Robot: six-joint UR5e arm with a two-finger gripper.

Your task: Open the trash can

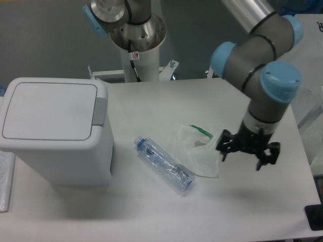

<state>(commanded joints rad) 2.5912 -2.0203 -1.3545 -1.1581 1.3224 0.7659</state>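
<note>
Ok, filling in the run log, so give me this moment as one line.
trash can: lid shut | gripper: open, empty, above table right of plastic bag | bottle: lying between can and bag
</note>
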